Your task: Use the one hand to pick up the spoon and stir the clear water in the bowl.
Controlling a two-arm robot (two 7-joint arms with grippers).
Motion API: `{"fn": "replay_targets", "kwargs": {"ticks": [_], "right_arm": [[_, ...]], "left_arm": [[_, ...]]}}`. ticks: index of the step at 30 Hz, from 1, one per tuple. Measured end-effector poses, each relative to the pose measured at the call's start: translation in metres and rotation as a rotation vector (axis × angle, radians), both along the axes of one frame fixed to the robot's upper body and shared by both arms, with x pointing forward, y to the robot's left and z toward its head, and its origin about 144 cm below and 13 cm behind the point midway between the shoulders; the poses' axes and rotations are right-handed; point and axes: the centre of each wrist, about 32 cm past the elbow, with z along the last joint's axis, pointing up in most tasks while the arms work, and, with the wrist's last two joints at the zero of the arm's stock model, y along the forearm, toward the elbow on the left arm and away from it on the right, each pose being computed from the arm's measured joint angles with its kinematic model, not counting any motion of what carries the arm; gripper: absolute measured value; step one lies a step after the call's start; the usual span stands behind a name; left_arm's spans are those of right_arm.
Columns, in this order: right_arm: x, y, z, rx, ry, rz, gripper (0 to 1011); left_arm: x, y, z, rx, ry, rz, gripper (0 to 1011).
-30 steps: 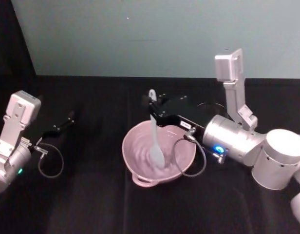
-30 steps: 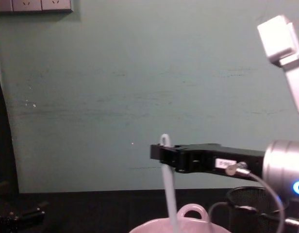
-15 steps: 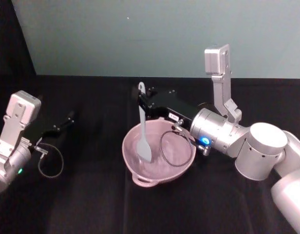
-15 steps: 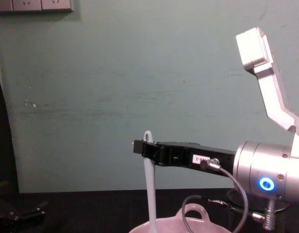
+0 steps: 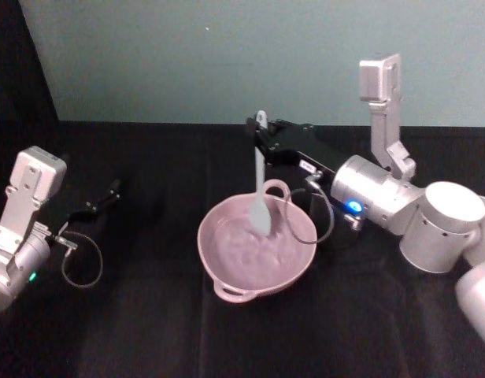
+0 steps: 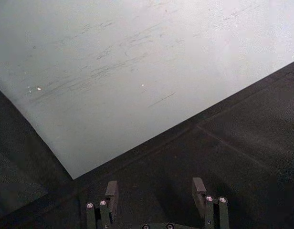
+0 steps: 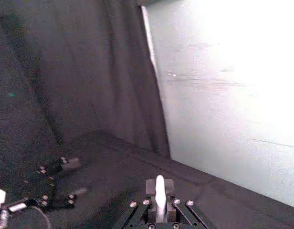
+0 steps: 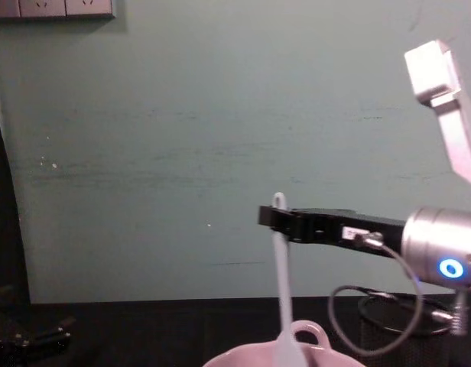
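The right gripper (image 5: 257, 135) pinches the spoon (image 5: 260, 185) near its handle's top — upright, head down inside the bowl (image 5: 227, 264) by the far rim; the left gripper (image 5: 112, 189), fingers spread, sits parked well to the left

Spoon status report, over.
Right gripper shut on slim white plastic spoon, head inside pale pink glossy bowl. Left gripper open, parked left. Black wire-mesh cup behind arm, not blocking.

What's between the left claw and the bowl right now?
Nothing. The head view shows only bare black tablecloth between the left claw and the bowl. The right claw holds the spoon upright, head down at the bowl.
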Motion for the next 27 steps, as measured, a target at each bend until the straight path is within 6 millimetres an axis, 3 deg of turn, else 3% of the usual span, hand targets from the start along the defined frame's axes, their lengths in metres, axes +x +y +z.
{"fn": "replay_targets", "kwargs": {"ticks": [6, 12, 27], "right_arm": [[-0.013, -0.018, 0.011, -0.088, -0.018, -0.041, 116], [-0.025, -0.02, 0.019, -0.147, -0.033, -0.028, 117], [-0.035, 0.019, 0.011, -0.101, -0.014, 0.107, 116]], "left_arm": [[0.0, 0.0, 0.0, 0.0, 0.0, 0.0, 1011], [0.0, 0.0, 0.0, 0.0, 0.0, 0.0, 1011], [0.0, 0.0, 0.0, 0.0, 0.0, 0.0, 1011]]}}
